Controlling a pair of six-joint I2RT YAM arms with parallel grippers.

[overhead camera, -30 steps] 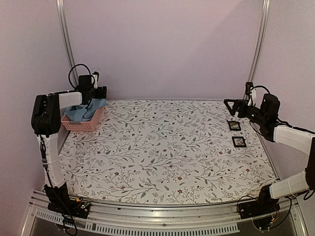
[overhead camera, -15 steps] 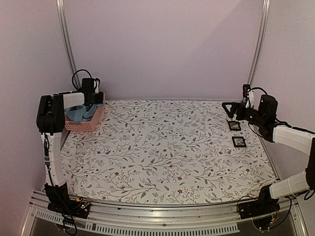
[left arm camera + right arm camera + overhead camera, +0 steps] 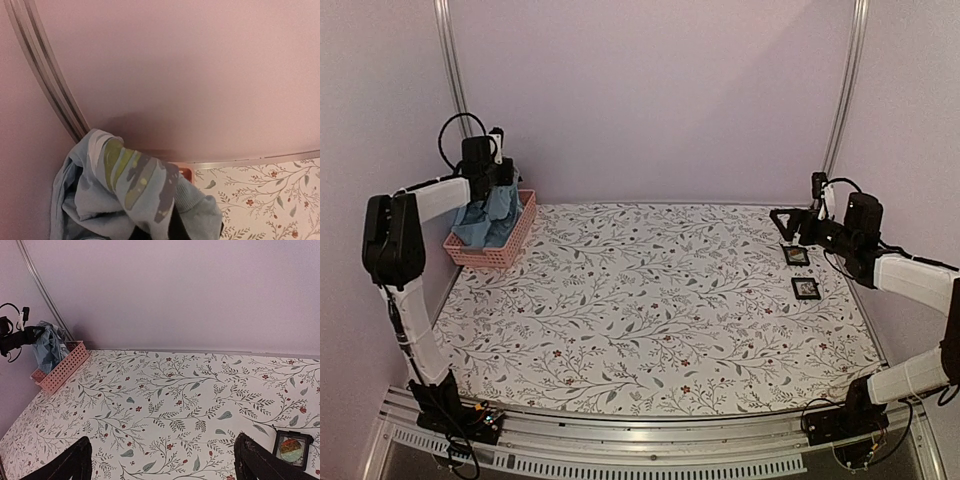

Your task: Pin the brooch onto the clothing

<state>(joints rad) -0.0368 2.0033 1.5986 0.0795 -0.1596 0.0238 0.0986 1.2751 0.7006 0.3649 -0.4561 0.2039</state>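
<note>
Nothing readable is showing in any view: no words, numbers, labels or brand marks. The print on the clothing (image 3: 135, 175), bunched just above the pink basket (image 3: 505, 248), is showing only grey and yellow-green brush strokes, and no letters can be made out in its folds.
</note>
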